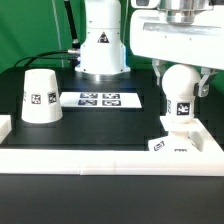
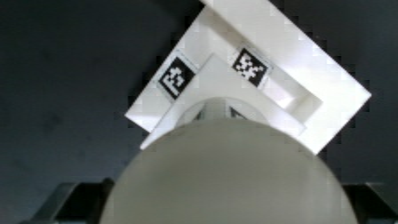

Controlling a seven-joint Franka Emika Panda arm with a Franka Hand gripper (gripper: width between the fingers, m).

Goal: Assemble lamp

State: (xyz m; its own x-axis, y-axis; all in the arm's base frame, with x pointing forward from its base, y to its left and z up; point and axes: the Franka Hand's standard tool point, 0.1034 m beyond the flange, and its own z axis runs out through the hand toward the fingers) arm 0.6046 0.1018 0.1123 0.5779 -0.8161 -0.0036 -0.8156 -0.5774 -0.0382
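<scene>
My gripper [image 1: 182, 70] is shut on the round white bulb [image 1: 180, 86], which hangs stem down at the exterior view's right. The tagged stem [image 1: 183, 108] reaches the top of the squat white base [image 1: 172, 146]; I cannot tell whether it is seated. In the wrist view the bulb [image 2: 222, 160] fills the foreground between my dark fingers [image 2: 61, 203], with my gripper [image 2: 222, 208] around it. Beyond it lies the base [image 2: 267, 60] with two tags. The tapered shade [image 1: 40, 96] stands mouth down at the exterior view's left, apart from the gripper.
The marker board [image 1: 99, 99] lies flat on the black table between the shade and the base. A raised white border [image 1: 110, 158] runs along the table's front and sides. The robot's own pedestal [image 1: 101, 45] stands behind the marker board.
</scene>
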